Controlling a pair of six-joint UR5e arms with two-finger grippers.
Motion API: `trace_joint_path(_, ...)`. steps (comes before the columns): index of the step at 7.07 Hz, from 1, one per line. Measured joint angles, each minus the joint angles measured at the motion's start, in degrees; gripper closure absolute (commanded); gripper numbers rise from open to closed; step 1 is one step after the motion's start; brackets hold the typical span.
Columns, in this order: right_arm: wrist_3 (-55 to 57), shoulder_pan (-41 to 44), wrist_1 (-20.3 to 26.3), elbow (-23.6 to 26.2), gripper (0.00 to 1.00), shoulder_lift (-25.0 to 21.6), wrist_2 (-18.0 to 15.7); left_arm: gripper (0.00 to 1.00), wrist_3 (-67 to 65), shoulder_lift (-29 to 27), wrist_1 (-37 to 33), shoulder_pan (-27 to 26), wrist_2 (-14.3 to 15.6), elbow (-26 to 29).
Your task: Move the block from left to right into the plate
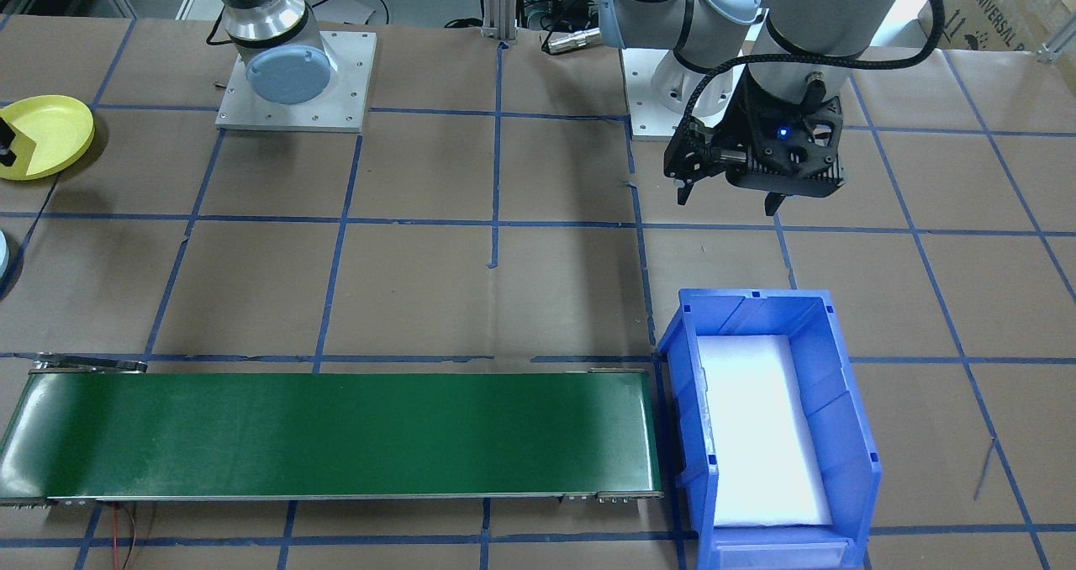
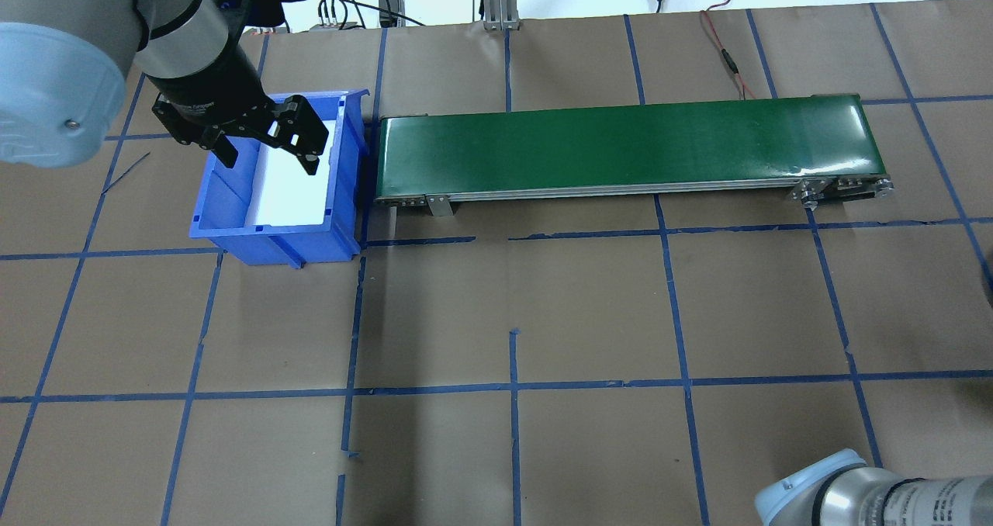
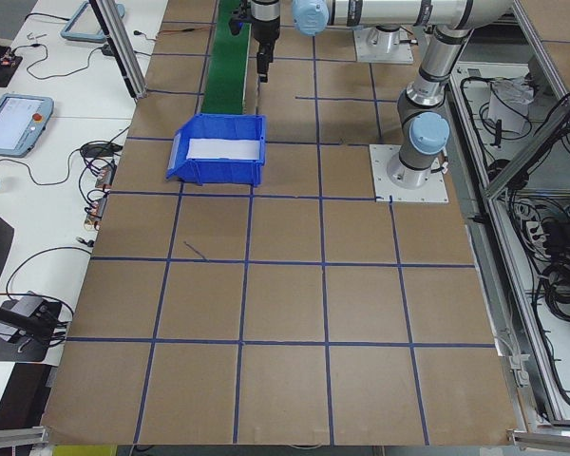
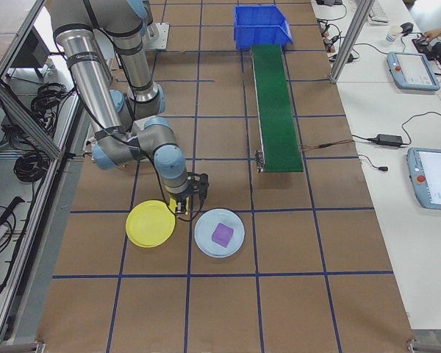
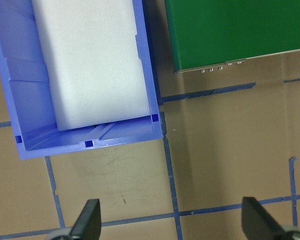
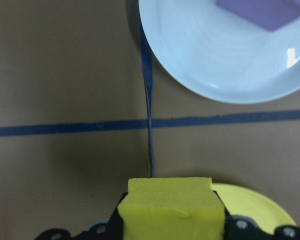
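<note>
Yellow block (image 6: 171, 204) pinched in right end effector (image 6: 171, 220), just beside yellow plate (image 4: 151, 223); left end effector (image 5: 170, 220) spread.

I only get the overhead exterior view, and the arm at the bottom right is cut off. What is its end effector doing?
Observer: The right end effector is shut on a yellow block.
Visitor: Where is the plate? I see none.
Observer: The yellow plate lies on the table at the far right end, and that end effector hangs by its rim.
Visitor: Anything else there?
Observer: A pale blue plate beside it holds a purple block.
</note>
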Motion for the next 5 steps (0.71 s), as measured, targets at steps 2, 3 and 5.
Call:
trace_joint_path(2, -3.0, -6.1, 0.3, 1.3, 0.13, 0.1, -0.8, 0.00, 0.0, 0.0, 0.0, 0.0, 0.0, 0.0)
trace_joint_path(3, -3.5, -7.2, -0.1, 1.2, 0.00, 0.3, -1.2, 0.00, 0.0, 0.0, 0.0, 0.0, 0.0, 0.0)
trace_joint_path(5, -2.9, -7.6, -0.3, 0.9, 0.00, 0.4, -1.6, 0.00, 0.0, 0.0, 0.0, 0.0, 0.0, 0.0)
